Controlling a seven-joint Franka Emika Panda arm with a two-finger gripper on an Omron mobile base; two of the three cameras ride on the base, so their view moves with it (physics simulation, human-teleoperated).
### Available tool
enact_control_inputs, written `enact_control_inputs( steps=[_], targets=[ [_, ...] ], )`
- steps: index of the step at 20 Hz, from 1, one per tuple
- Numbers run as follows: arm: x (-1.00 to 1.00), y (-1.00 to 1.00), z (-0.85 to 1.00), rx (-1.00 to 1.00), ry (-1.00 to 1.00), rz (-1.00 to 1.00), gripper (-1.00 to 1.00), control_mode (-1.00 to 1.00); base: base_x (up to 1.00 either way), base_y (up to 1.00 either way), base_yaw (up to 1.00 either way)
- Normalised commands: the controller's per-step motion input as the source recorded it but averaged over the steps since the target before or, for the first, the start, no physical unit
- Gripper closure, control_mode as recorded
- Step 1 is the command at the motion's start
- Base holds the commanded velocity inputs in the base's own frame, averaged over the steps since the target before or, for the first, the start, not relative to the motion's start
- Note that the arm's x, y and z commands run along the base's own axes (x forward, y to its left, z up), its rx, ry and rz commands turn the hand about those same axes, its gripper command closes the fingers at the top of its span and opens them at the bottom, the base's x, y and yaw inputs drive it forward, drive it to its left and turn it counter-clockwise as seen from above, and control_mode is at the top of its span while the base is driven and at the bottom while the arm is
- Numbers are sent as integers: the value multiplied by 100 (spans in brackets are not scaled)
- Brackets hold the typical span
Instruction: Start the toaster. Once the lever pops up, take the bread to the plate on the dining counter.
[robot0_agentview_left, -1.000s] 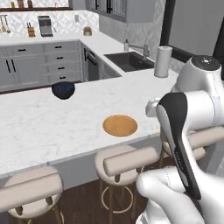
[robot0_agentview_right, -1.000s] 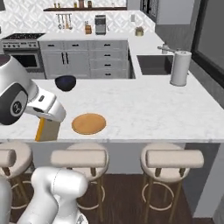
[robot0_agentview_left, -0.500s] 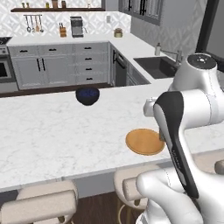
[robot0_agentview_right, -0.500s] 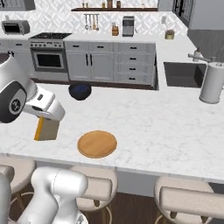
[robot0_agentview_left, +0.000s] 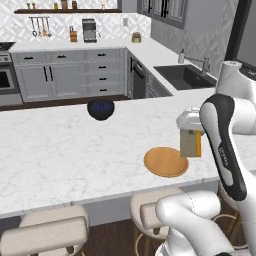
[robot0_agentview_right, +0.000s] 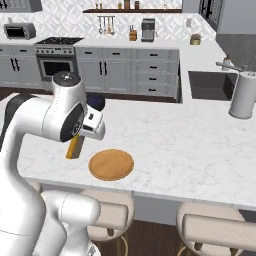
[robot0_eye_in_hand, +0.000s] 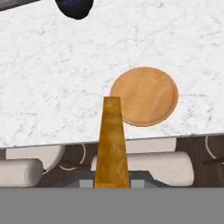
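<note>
The whole picture has slid since a moment ago, so the base has driven along the dining counter (robot0_agentview_left: 60, 155); the things on it have not moved by themselves. The plate (robot0_agentview_left: 166, 161) now sits closer in front of the robot, near the counter's front edge. That means the carrying part of the job is nearly over, and the next thing is probably to bring the bread over the plate and let it down.

The pincer (robot0_agentview_left: 190, 131) is shut tight on the bread (robot0_agentview_left: 191, 143). The slice hangs down on its edge, up in the air, just beside the plate and not touching it. In the right base view the bread (robot0_agentview_right: 75, 147) pokes out under the white hand, to the left of the plate (robot0_agentview_right: 111, 164). In the hand view the bread (robot0_eye_in_hand: 112, 142) stands up thin and tall, with the plate (robot0_eye_in_hand: 145, 96) just past it and a bit to the side. It may be over the counter's front edge, but that is hard to tell.

A dark blue bowl (robot0_agentview_left: 100, 109) sits farther back on the counter, well apart from the plate.

There are no words or labels that can be read anywhere.
</note>
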Motion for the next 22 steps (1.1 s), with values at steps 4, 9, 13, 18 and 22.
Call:
enact_control_inputs(
  steps=[4,9,13,18,22],
  targets=[
    [73,-44,-72,16,-5,19,100,-100,0,0,0],
    [80,-13,-66,22,-1,18,100,-100,0,0,0],
    [69,0,-47,23,-1,15,100,-100,0,0,0],
    [50,0,-62,7,0,7,100,-100,0,0,0],
    [29,0,-59,0,0,1,100,-100,0,0,0]
  ],
)
